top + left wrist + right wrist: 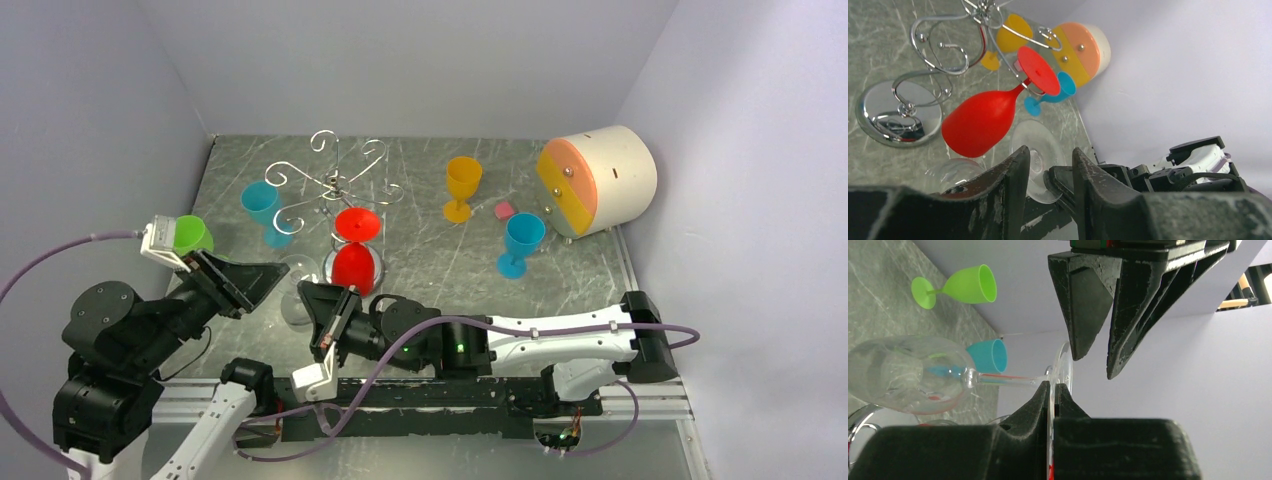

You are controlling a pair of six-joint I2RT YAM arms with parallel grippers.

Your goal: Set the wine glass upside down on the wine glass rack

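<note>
The counter (430, 250) is viewed downward from high behind the arms (560, 340). Close, low views are taken along the left pincer (1050, 155) and right pincer (1053, 390); the clear glass (297, 290) (1035, 135) (903, 370) is shared.

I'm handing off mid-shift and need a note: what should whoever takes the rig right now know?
Right pincer: shut on the foot of the clear glass, which is upside down.
Left pincer: open, jaws close to that foot, not gripping.
Rack: stands beyond, with a red glass hanging upside down on it.
Done: clear glass grasped.
Left: hang it on a free hook.
</note>
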